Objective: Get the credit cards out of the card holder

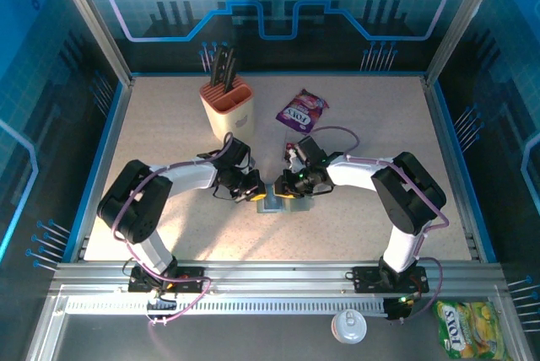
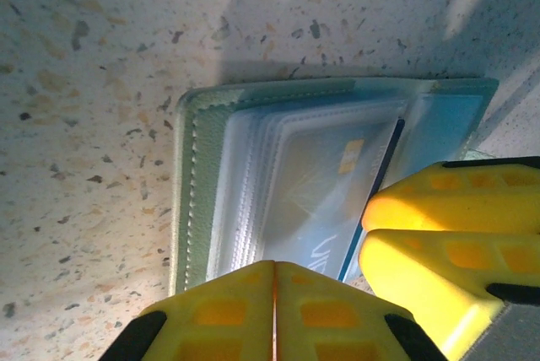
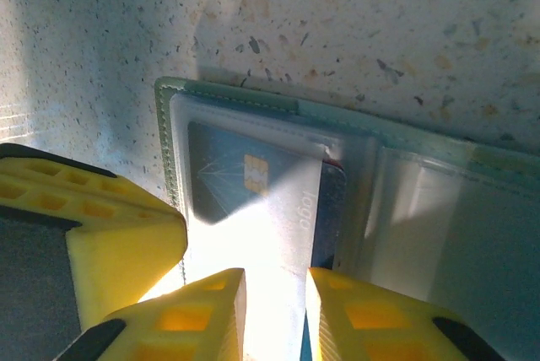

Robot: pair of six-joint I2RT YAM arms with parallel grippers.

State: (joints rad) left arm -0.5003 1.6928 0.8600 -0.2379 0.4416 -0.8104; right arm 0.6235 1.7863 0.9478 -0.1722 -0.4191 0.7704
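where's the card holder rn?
Top view: the card holder lies open mid-table, between the left gripper and right gripper, on the near side of the knife block.

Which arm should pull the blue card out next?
Right: the right gripper is open directly over the blue card, while the left gripper is shut at the edge of the card holder.

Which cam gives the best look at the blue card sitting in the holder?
Right wrist: the blue card lies close, chip and print legible inside the card holder. Left wrist shows it blurred behind stacked sleeves. Top external: the holder is a tiny patch, card too small to tell.
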